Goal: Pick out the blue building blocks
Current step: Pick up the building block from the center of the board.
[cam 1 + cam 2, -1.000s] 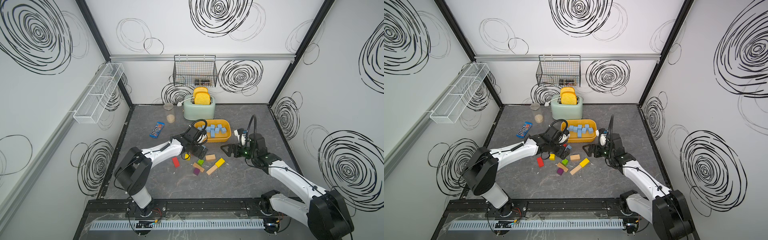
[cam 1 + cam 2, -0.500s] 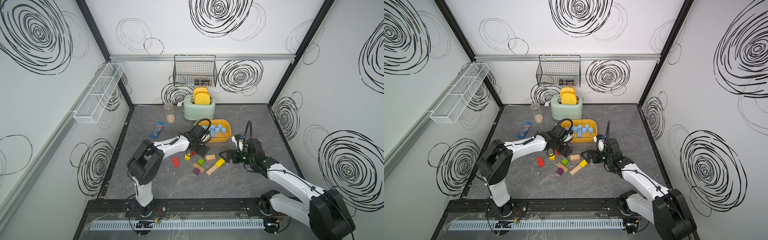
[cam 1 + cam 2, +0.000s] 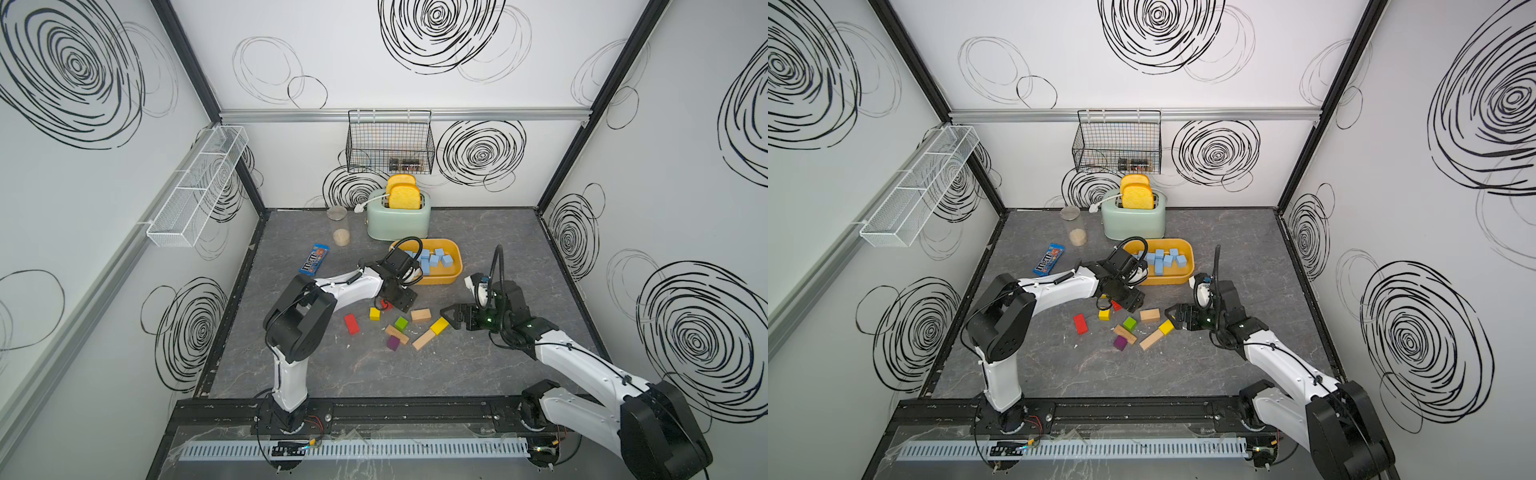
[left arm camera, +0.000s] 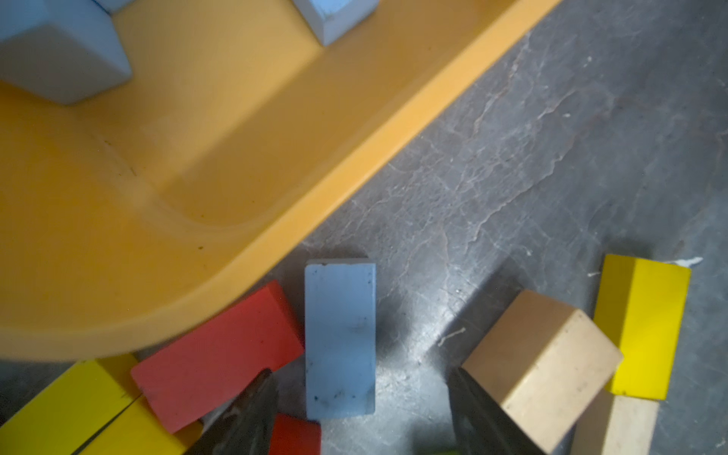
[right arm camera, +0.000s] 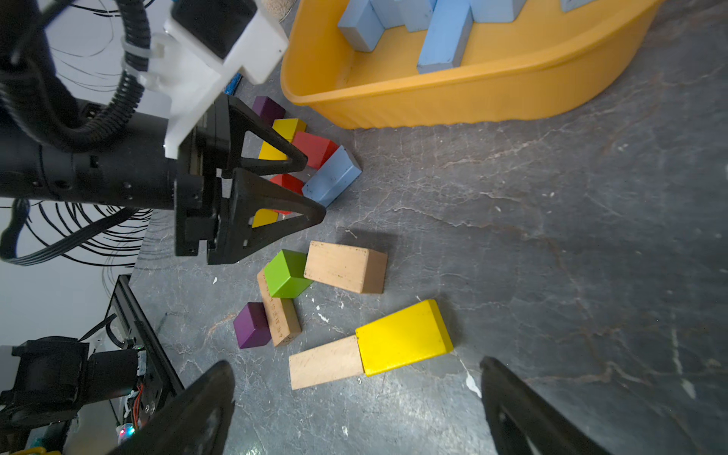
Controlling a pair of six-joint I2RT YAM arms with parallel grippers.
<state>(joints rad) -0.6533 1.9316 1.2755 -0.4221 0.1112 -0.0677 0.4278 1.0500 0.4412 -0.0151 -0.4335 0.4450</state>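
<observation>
Several blue building blocks (image 3: pixel 432 261) (image 3: pixel 1163 259) lie in the yellow tub (image 3: pixel 456 274) (image 5: pixel 453 106). One more oblong blue block (image 4: pixel 339 338) (image 5: pixel 333 177) lies flat on the table beside the tub, against a red block (image 4: pixel 216 354). My left gripper (image 4: pixel 360 378) (image 5: pixel 315 187) (image 3: pixel 401 301) is low over the near end of this block. It is open, one finger on each side, a gap at both. The gripper hides this block in both top views. My right gripper (image 5: pixel 356 364) (image 3: pixel 446 318) is open and empty, beside a yellow brick (image 5: pixel 402 338).
Loose blocks lie in front of the tub: red (image 3: pixel 351 323), yellow (image 3: pixel 375 313), green (image 3: pixel 401 323), purple (image 3: pixel 393 343) and plain wood (image 3: pixel 420 315). A mint toaster (image 3: pixel 399 222), a clear jar (image 3: pixel 340 226) and a blue candy packet (image 3: pixel 314 259) are farther back.
My left gripper's jaws have narrowed around the loose blue block and the left arm's elbow has swung inward. The right gripper has drifted slightly toward the table's front.
</observation>
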